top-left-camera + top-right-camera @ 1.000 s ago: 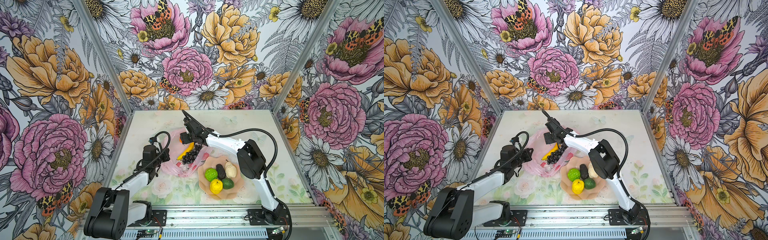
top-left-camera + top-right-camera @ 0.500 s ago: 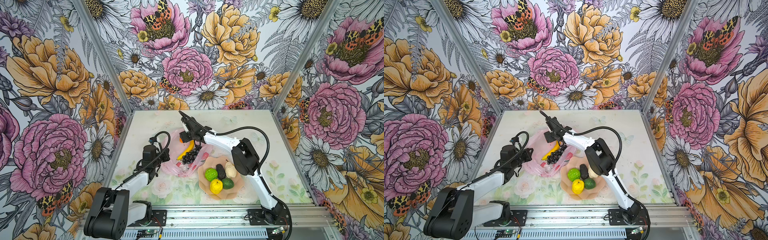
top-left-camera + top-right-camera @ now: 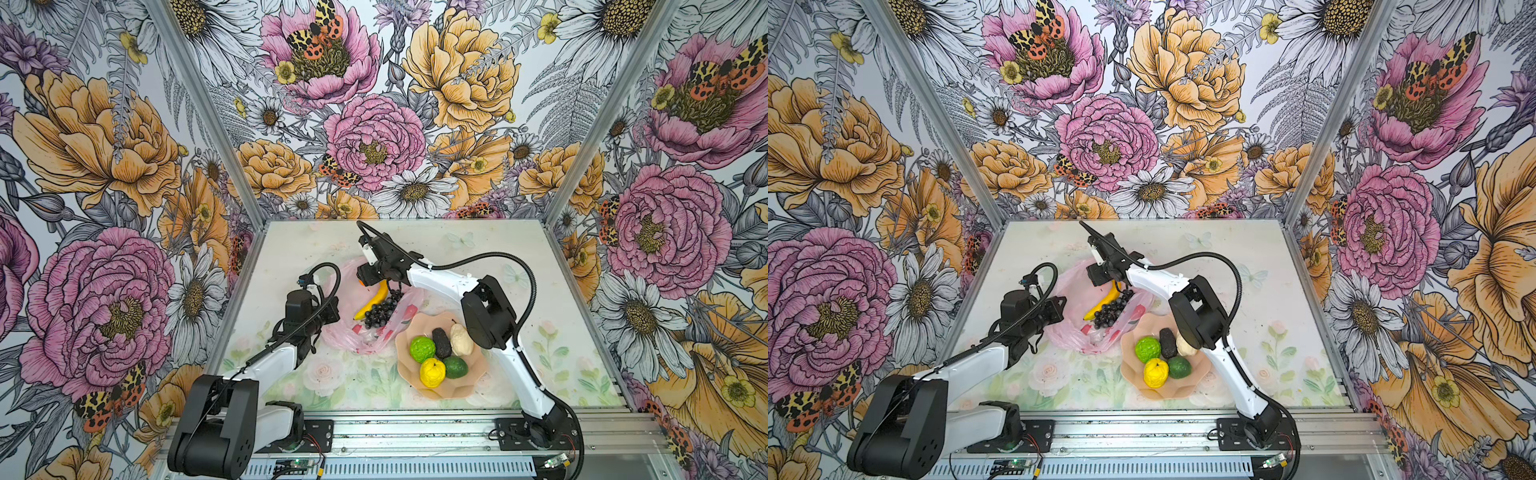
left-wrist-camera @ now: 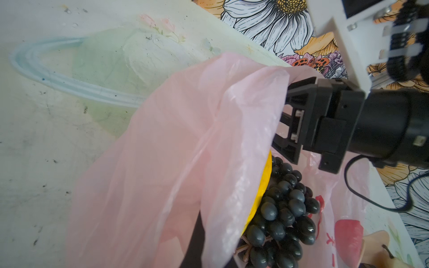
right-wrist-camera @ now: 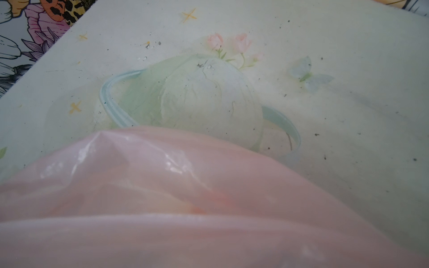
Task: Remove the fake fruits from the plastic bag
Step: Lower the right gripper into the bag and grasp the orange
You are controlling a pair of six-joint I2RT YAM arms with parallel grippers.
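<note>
On the plate (image 3: 453, 392) at front right you have five fruits out: bumpy green citrus (image 3: 422, 349), black avocado (image 3: 441, 343), whitish lump (image 3: 461, 340), lemon (image 3: 432, 372), dark green fruit (image 3: 456, 368). That part is done.

Bag (image 3: 353, 340) lies right against the plate, toward the middle of the table (image 3: 540, 291), mouth open on top. Inside it: banana (image 3: 376, 299) and grapes (image 3: 380, 313), touching each other. A sliver of orange (image 3: 363, 283) shows right under the right claw (image 3: 365, 275) in a top view; probably the orange fruit, but too little shows to be sure.

Left claw (image 3: 328, 312): shut, at the bag's left edge. Film is tented up toward its camera, so I read it as pinching the rim to hold the mouth open.

Right claw: sits in the far end of the mouth. Its fingers (image 4: 286, 150) go behind the pink film in the left wrist view, tips hidden, so though it stands part open, you can't tell whether it has anything. Right wrist camera gives only film and table.

My read: about two thirds through, five out, three to go if that sliver is what I think. Step in hand is the grab at the far end of the bag. Grapes will likely be the awkward one, a loose bunch on thin stalks; banana should be an easy pick across its width. Watch for film snagging on the fingers on the way out
</note>
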